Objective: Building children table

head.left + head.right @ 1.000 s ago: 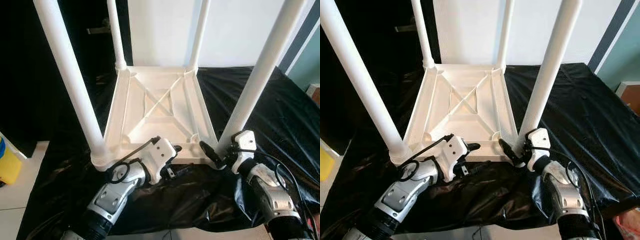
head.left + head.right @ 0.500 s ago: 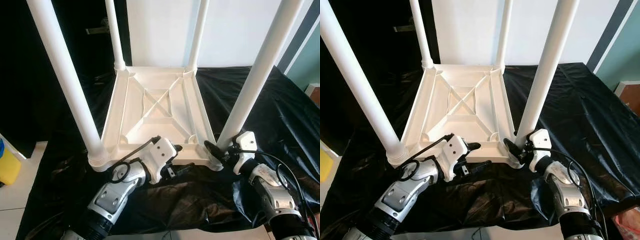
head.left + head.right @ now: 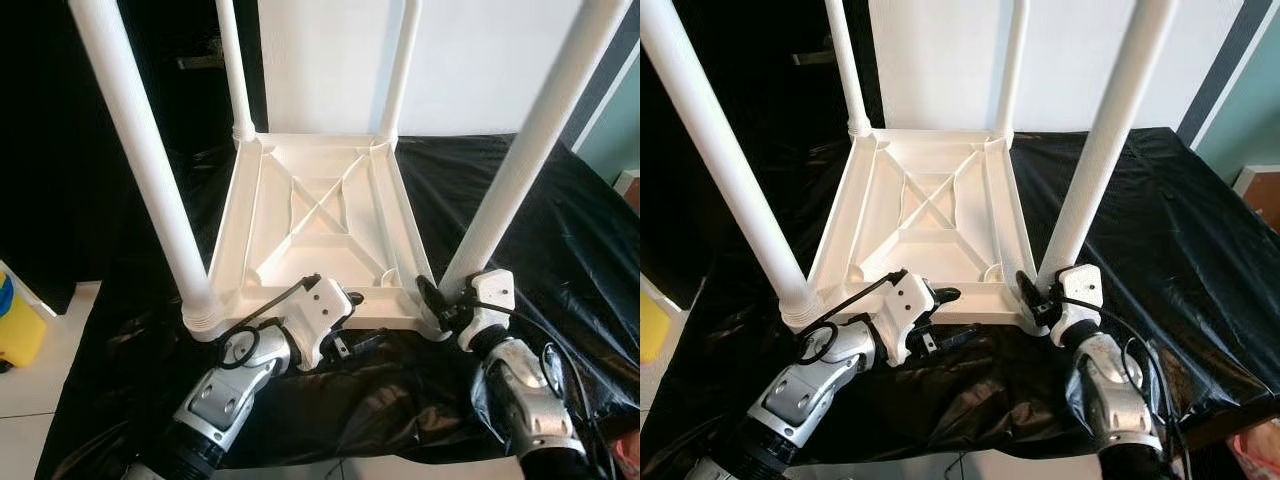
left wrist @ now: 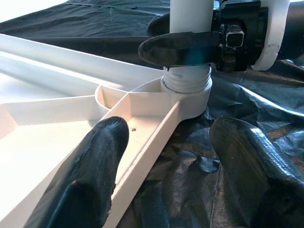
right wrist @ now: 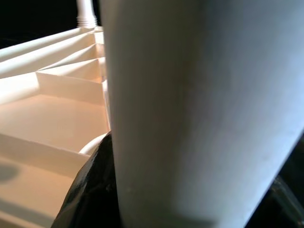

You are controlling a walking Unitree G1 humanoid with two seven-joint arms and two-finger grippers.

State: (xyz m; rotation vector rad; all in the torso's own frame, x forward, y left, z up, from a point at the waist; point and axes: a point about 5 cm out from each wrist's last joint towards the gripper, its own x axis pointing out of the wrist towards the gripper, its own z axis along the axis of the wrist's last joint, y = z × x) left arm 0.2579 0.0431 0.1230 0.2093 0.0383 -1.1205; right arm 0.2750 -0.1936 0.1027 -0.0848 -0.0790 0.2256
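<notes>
Table: the white plastic children's table (image 3: pixel 318 220) lay upside down on the black plastic sheet (image 3: pixel 560 230) that covered the counter, its ribbed underside facing up with an X-shaped brace in the middle.
Legs: four white round plastic legs stood in the corner sockets, their long axes close to upright and pointing up past the top of the head views.
Near right leg: the near right leg (image 3: pixel 520 170) rose from the corner nearest the right hand, its threaded foot seated in the socket (image 4: pixel 186 90).
Near left leg: the near left leg (image 3: pixel 150 170) stood at the corner just beside the left arm.
Far legs: the two far legs (image 3: pixel 232 70) stood at the back corners, in front of a white wall.
Right hand: the right hand (image 3: pixel 437 305) sat at the foot of the near right leg, its black fingers (image 4: pixel 180 48) clamped around the tube just above the socket; in the right wrist view the tube (image 5: pixel 199 114) ran close between them.
Left hand: the left hand (image 4: pixel 178 156) was at the near edge of the tabletop, fingers spread apart, one fingertip (image 4: pixel 102 156) over the inner rib of the frame and the other over the black sheet outside the rim, gripping nothing.
Surroundings: a yellow container (image 3: pixel 15 325) stood on the pale floor off the counter's left side.
</notes>
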